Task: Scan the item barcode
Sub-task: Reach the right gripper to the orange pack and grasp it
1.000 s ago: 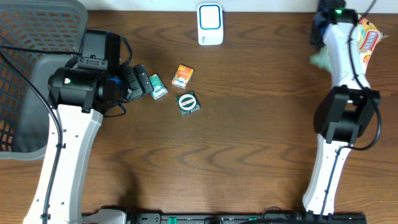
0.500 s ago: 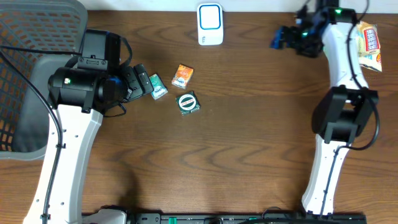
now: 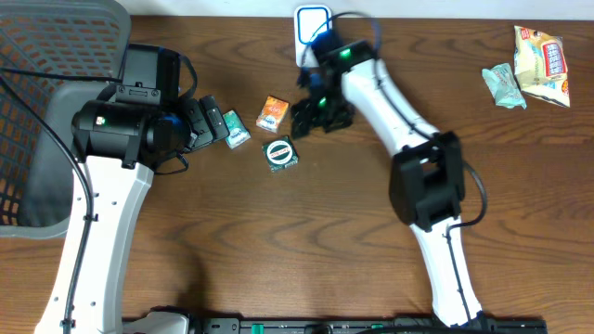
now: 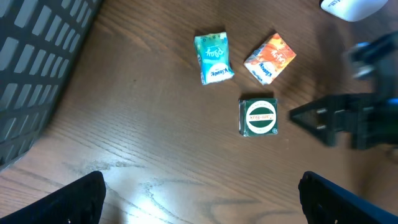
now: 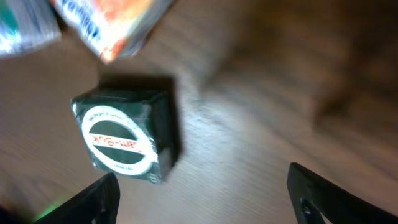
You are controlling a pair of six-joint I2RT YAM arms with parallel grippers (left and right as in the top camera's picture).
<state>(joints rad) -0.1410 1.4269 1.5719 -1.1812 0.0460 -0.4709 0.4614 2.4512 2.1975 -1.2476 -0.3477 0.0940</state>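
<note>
While the right gripper (image 3: pixel 308 117) hangs wide-jawed just right of the green box (image 3: pixel 281 153) at the centre of the overhead frame, nothing sits between its fingers (image 5: pixel 102 199). The box lies flat on the table (image 3: pixel 306 250), round logo up, and appears to be the item to be scanned. The left gripper (image 3: pixel 215 122), left of centre, is equally wide and holds nothing, with a teal packet (image 3: pixel 234 130) near it.

The reach looks nearly lined up. A clean pick calls for coming down with the box centred between the fingers and closing on two opposite flat sides. An orange packet (image 3: pixel 272 112) lies close above the box, so the nearer finger should drop clear of it rather than nudge it. No barcode shows on the upper face. It is probably on a side or underneath, so the grip should leave those faces free to be turned toward the white scanner (image 3: pixel 303 32) at the top centre of the frame.

A grey mesh basket (image 3: pixel 56 46) fills the upper left corner; no item can be made out in the part in view.
</note>
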